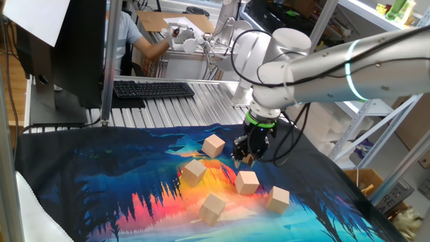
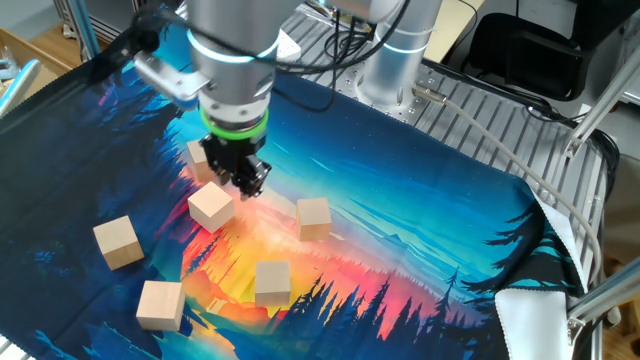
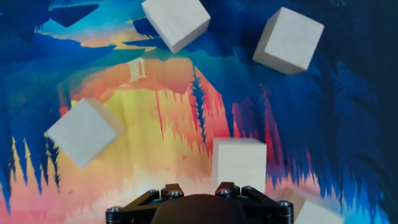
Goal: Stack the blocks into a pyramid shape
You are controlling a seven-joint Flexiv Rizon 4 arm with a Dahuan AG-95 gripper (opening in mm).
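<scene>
No readable writing or logos anywhere. The blocks (image 1: pixel 247 182) are plain pale wooden cubes with sharp edges and matte faces, lying loose and apart on a glossy printed cloth (image 1: pixel 101 175) showing blue forest and an orange sunset, draped over the desk. The black tool (image 1: pixel 243 159) points straight down among them, one cube just beside it, the others near and below in one fixed view. Its fingers are partly spread and not pinching anything.

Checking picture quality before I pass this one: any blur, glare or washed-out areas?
One fixed view: sharp, even light. The other fixed view: sharp too, gripper casting only a faint shadow. Hand view: the blocks look pale, faces washed out, edges slightly soft.
</scene>
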